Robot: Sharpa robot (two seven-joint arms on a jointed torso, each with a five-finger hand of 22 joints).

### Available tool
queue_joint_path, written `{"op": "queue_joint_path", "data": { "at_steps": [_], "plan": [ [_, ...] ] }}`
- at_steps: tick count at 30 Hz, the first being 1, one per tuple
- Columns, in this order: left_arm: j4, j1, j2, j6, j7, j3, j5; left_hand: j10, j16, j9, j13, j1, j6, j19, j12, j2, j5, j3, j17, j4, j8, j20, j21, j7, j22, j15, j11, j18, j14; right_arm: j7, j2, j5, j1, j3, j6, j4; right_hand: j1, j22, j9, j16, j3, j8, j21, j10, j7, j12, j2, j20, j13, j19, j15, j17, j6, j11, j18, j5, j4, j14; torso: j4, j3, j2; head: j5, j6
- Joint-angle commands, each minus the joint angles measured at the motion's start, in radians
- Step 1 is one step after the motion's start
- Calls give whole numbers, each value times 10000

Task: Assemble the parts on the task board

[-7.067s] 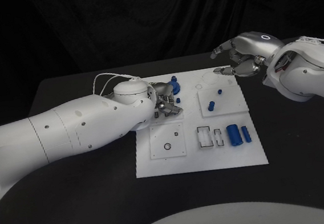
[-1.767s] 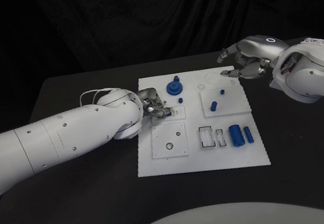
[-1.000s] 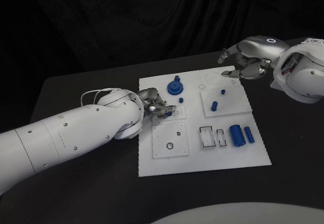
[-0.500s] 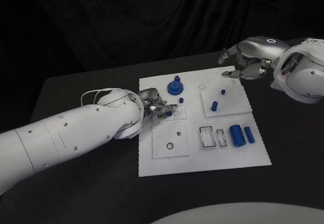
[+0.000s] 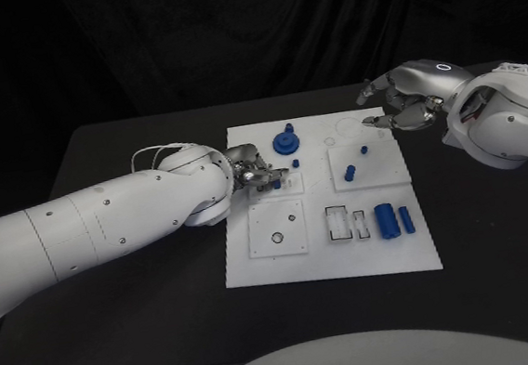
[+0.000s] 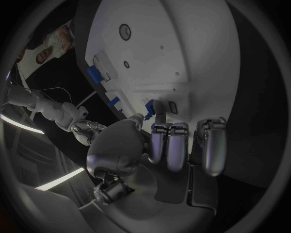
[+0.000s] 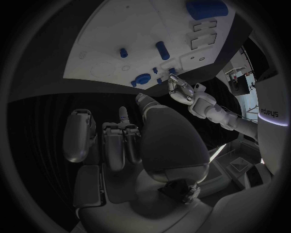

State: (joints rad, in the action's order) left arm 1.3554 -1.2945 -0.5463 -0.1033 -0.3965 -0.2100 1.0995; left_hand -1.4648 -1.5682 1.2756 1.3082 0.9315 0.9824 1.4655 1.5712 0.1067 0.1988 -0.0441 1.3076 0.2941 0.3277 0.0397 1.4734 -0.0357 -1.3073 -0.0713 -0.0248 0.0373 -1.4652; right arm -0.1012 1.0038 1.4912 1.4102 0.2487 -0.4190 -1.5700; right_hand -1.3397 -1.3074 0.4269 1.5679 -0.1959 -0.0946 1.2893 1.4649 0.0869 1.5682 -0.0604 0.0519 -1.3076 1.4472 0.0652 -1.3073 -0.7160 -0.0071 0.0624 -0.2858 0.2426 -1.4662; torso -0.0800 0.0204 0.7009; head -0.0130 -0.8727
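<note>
Black table (image 5: 158, 284), white task board (image 5: 317, 259).

A black tabletop (image 5: 164, 321) carries the work, its dark matte surface running out on every side. Behind its far edge hangs a black curtain (image 5: 239, 26), falling in soft vertical folds across the background.

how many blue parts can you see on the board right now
8, going by the head view: the round stacked part at the far edge, a small piece behind it, a small peg, one at the left fingers, two pieces on the right square, a big cylinder, a thin one. The left hand may hide more.
</note>
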Motion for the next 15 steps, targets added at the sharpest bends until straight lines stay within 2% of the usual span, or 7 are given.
{"op": "queue_joint_path", "data": {
  "at_steps": [1, 11, 15],
  "plan": [
    [-3, 47, 7, 161, 133, -20, -51, -1060, -26, 71, 2626, -19, -96, 188, -4, 126, 81, 79, 2632, -5, 77, -35, -51, -3, -1604, -58, -60, -12, -1056, -191, 7, 26, -31, -6, 58, 3, -109, -1834, -9, 29, 13, 39, -54, 1059, 25, 26, -14, 30, -2632, -19, -85, -2635, -79, 81, -17, 12, -60, -1046, -8, 0, -5, 8, 1],
    [-1, 47, -38, 31, 235, -20, -51, -1060, -26, 225, 2626, 7, -142, 194, -4, 211, 263, 110, 2632, -19, 139, -39, -51, 7, -1616, -63, -67, -14, -1056, -213, 20, 26, -44, -6, 73, 2, -109, -1834, -9, 29, 13, 39, -54, 1059, 25, 26, -14, 30, -2632, -19, -85, -2635, -79, 81, -17, 12, -60, -1046, -5, 2, -2, -15, 1],
    [74, 47, -128, -372, 438, -20, -51, -1060, -26, 296, 2626, 61, -140, 227, -4, 216, 302, 115, 2632, -28, 181, -43, -15, 19, -1656, -68, -75, -26, -1056, -207, 34, 26, -46, -6, 53, -4, -128, -1831, -34, 29, -1, 52, -67, 1059, 27, 26, -5, 32, -2632, -26, -87, -2635, -95, 83, -15, 12, -87, -1046, -1, 2, -3, -28, 1]
  ]
}}
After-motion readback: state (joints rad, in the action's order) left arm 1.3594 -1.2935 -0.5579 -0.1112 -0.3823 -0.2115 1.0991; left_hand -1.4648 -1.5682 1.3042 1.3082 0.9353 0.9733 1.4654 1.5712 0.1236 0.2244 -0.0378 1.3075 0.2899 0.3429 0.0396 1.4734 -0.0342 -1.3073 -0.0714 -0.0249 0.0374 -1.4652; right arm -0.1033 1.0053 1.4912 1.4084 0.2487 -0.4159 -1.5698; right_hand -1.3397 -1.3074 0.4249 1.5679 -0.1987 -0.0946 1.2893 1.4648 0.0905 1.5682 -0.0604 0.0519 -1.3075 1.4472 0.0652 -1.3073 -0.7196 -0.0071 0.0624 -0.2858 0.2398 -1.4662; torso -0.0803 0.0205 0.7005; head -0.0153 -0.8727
